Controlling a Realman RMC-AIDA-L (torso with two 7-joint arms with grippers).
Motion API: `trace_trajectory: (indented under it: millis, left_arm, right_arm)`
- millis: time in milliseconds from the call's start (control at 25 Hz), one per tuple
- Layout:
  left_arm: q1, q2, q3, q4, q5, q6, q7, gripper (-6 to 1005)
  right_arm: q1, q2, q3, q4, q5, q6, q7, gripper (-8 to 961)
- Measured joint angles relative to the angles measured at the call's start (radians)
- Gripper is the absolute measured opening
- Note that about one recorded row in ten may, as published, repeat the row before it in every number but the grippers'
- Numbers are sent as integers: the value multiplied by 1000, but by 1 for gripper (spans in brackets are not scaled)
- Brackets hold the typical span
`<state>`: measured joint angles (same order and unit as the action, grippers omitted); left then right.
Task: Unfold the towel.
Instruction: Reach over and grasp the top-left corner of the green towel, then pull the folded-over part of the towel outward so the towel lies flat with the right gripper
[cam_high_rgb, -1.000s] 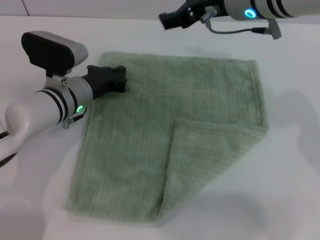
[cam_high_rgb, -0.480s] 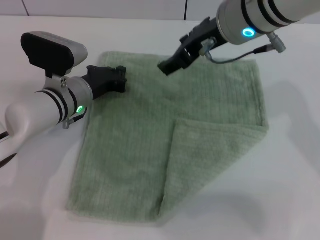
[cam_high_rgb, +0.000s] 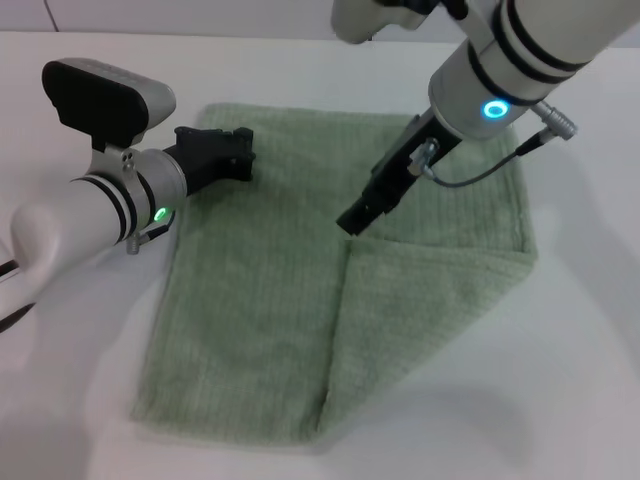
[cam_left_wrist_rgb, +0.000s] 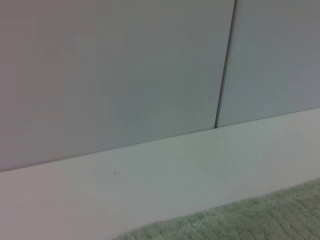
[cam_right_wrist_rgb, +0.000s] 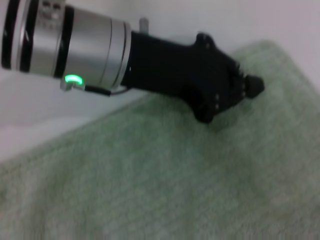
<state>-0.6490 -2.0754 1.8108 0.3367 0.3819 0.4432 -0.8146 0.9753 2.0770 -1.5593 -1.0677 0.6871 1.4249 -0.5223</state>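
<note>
The pale green towel (cam_high_rgb: 270, 270) lies flat on the white table (cam_high_rgb: 580, 380). Its near right corner is folded over into a triangular flap (cam_high_rgb: 420, 300). My left gripper (cam_high_rgb: 243, 155) rests on the towel's far left corner; the right wrist view shows it there too (cam_right_wrist_rgb: 240, 90), lying on the cloth (cam_right_wrist_rgb: 150, 175). My right gripper (cam_high_rgb: 352, 222) is shut and points down at the middle of the towel, its tip just beside the flap's inner corner. I cannot tell whether it touches the cloth. A strip of towel edge (cam_left_wrist_rgb: 250, 220) shows in the left wrist view.
A grey panelled wall (cam_left_wrist_rgb: 125, 75) stands behind the table's far edge. The right arm's cable (cam_high_rgb: 480, 175) hangs over the towel's right part. Bare table surrounds the towel on all sides.
My right arm has swung from above the table's far edge down and towards me, to the flap's inner corner. The left arm and the towel have not moved.
</note>
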Motion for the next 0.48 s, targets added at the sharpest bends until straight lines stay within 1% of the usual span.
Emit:
trace_trajectory:
  millis: [40,400,480]
  left_arm:
    - [0,0,-1,0,0,0,0,-2]
    - [-2,0,-4,0,0,0,0,-2]
    - [-3,0,-5,0,0,0,0,-2]
  right_arm:
    - [16,0,0,35,1,4,-10,817]
    - [45,0,2,119,7,7,-37,816]
    - [55,0,4,159,14,-8,-54,816]
